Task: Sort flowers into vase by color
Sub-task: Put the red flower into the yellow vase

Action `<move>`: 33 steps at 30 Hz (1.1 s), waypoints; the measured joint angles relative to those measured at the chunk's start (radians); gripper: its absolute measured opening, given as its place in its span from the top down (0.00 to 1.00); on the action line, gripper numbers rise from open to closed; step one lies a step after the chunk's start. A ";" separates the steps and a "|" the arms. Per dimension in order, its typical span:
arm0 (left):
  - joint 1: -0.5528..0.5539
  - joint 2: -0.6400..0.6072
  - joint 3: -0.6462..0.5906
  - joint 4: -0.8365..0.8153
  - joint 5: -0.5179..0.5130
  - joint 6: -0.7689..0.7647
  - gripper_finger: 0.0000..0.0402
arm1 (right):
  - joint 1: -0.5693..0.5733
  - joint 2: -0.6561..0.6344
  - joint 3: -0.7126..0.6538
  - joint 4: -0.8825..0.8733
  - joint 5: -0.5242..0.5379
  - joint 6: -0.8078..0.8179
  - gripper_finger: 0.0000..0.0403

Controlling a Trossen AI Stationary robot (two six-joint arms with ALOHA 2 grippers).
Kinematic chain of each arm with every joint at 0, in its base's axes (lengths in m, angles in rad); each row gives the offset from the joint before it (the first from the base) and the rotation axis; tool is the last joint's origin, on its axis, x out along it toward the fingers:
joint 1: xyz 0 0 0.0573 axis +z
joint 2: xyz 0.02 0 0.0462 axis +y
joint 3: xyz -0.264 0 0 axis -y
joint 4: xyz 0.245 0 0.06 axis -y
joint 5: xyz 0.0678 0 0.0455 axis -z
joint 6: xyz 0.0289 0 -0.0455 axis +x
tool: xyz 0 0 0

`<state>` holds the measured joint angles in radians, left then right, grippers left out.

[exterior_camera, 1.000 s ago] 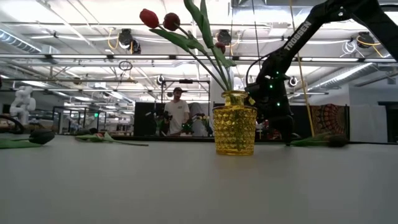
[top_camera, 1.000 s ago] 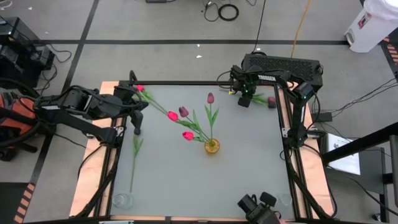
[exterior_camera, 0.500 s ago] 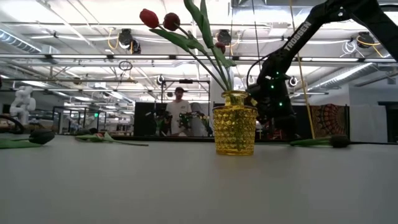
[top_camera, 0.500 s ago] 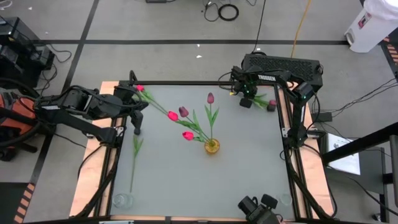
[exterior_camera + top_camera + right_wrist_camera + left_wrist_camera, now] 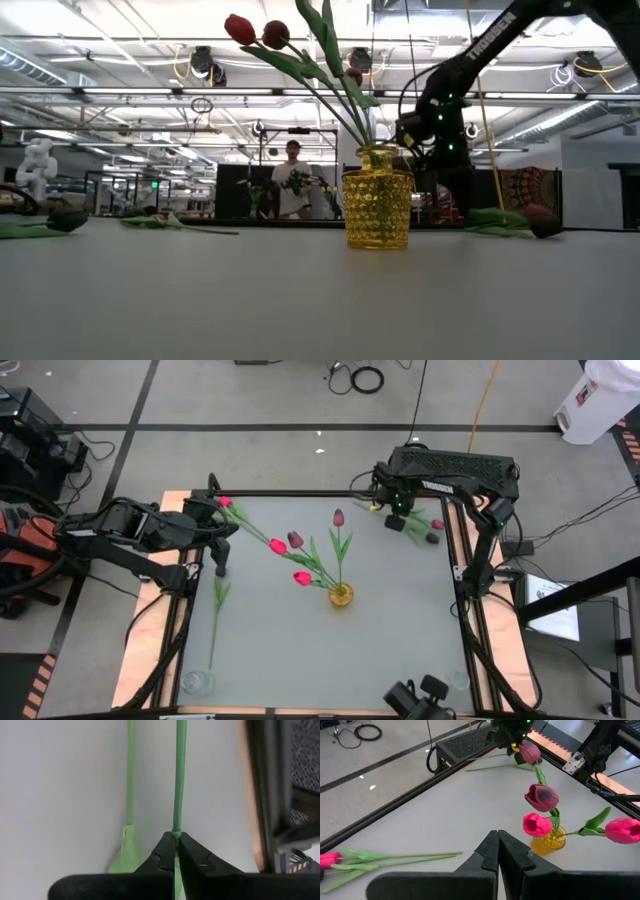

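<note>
Flanking yellow vase (image 5: 341,596): loose tulips (image 5: 225,507).

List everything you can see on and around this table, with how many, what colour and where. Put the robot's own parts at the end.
vase: one, yellow, mid-table
tulips in vase: four, two pink-red, two maroon, leaning left
pink tulip: one, lying at the far left corner
dark tulip: one, green stem, lying along the left edge
right-corner tulips: two, one pinkish, one dark, far right corner
table: one, grey top, wooden border
person: one, in the room behind
left end effector: one, dark, shut, empty, at the left edge
right end effector: one, dark, shut on a green stem at the far right corner
</note>
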<state>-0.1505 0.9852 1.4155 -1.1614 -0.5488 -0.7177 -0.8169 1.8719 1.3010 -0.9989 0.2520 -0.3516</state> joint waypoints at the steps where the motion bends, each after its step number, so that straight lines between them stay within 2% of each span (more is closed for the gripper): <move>1: 0.000 0.000 0.000 0.000 0.000 0.000 0.98 | 0.000 -0.014 0.000 0.000 -0.004 0.004 1.00; 12: 0.000 0.000 0.000 -0.004 0.000 0.018 0.98 | 0.021 -0.245 0.000 -0.055 -0.087 0.073 1.00; 23: 0.000 0.000 0.000 0.005 0.001 0.072 0.97 | 0.131 -0.533 0.001 -0.097 -0.216 0.289 1.00; 28: 0.000 0.000 0.000 0.062 0.017 0.114 0.87 | 0.225 -0.619 0.001 -0.094 -0.259 0.385 1.00; 33: 0.005 0.000 0.000 0.130 0.017 0.184 0.76 | 0.329 -0.643 0.003 -0.071 -0.260 0.462 1.00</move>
<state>-0.1460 0.9852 1.4155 -1.0310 -0.5316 -0.5333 -0.4875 1.2290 1.3044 -1.0702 -0.0083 0.1106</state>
